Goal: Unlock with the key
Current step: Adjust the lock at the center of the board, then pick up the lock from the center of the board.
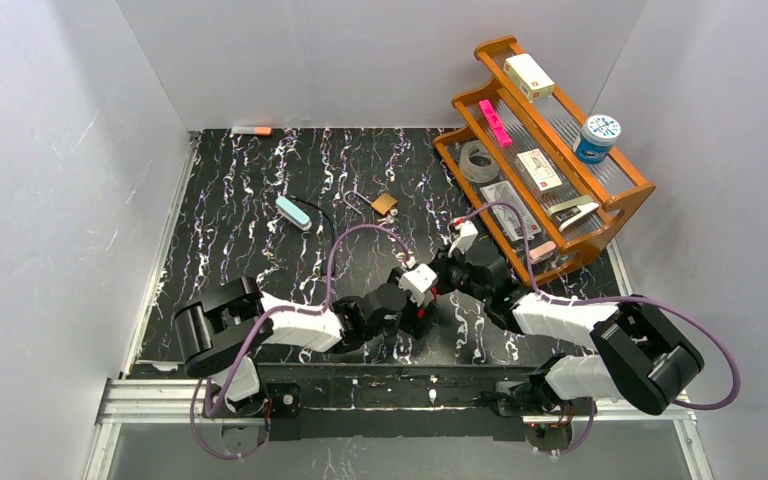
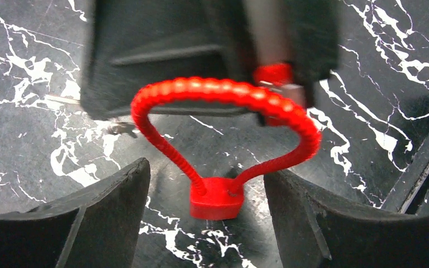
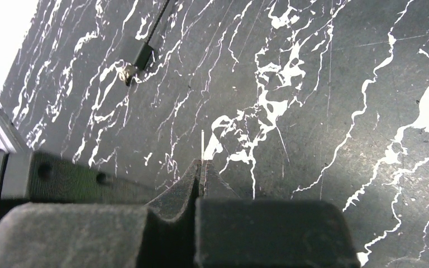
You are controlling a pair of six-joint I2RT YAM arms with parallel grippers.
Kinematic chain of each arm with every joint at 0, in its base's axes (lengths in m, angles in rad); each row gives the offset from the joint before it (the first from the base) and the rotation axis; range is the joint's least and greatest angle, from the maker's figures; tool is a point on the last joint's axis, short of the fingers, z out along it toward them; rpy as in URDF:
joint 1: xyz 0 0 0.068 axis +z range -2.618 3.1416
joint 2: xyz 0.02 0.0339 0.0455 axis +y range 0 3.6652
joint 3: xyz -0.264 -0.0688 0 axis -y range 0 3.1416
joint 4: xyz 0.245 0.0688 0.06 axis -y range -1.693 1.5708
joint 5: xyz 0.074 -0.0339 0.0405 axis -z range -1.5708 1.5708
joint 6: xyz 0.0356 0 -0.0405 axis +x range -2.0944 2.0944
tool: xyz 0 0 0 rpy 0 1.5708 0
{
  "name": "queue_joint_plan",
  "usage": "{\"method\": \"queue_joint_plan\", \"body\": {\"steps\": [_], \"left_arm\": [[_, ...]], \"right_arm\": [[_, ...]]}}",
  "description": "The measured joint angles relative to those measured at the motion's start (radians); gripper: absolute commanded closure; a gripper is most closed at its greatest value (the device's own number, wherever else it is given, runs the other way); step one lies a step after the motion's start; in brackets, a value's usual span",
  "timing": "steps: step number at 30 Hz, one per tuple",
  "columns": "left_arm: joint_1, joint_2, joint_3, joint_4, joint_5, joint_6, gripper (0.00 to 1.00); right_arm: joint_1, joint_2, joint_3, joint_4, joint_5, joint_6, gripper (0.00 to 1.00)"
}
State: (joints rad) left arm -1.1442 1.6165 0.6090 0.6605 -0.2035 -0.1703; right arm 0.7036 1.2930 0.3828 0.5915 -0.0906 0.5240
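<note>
A red cable lock lies on the black marbled table. Its small red body (image 2: 217, 198) is between the fingers of my left gripper (image 2: 206, 167), which is open and not touching it. The red cable loop (image 2: 223, 92) rises toward my right gripper's black fingers (image 2: 162, 61) just above. In the top view the lock (image 1: 422, 299) shows as a red speck where my left gripper (image 1: 421, 316) and right gripper (image 1: 438, 288) meet. My right gripper (image 3: 202, 163) is shut on a thin metal key (image 3: 202, 146), seen edge-on past its tips.
A wooden rack (image 1: 615, 215) with boxes, tape and a white-lidded blue tub stands at the back right. A teal device (image 1: 293, 212) with a black cable, a small brown item (image 1: 385, 203) and an orange-tipped stick (image 1: 251, 131) lie further back. A black plug (image 3: 137, 56) lies nearby.
</note>
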Motion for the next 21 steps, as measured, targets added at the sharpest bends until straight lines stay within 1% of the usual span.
{"method": "queue_joint_plan", "body": {"steps": [7,8,10,14,16,19,21], "left_arm": [[-0.129,0.000,0.000,0.012,-0.227,-0.048,0.27],[-0.142,0.000,0.000,0.013,-0.256,-0.059,0.28],[-0.159,0.000,0.002,0.012,-0.313,-0.078,0.37],[-0.177,0.034,0.030,0.012,-0.423,-0.117,0.63],[-0.182,0.058,0.044,0.012,-0.462,-0.135,0.73],[-0.186,0.076,0.053,0.013,-0.507,-0.152,0.83],[-0.190,0.078,0.054,0.011,-0.533,-0.159,0.88]], "right_arm": [[0.026,-0.012,0.053,-0.068,0.055,0.051,0.99],[0.029,-0.012,0.055,-0.073,0.062,0.055,0.99],[0.032,-0.013,0.055,-0.083,0.072,0.062,0.99],[0.034,-0.013,0.055,-0.104,0.089,0.076,0.99],[0.036,-0.014,0.055,-0.110,0.092,0.079,0.99],[0.037,-0.018,0.055,-0.123,0.100,0.082,0.99],[0.036,-0.018,0.057,-0.132,0.111,0.083,0.99]]}}
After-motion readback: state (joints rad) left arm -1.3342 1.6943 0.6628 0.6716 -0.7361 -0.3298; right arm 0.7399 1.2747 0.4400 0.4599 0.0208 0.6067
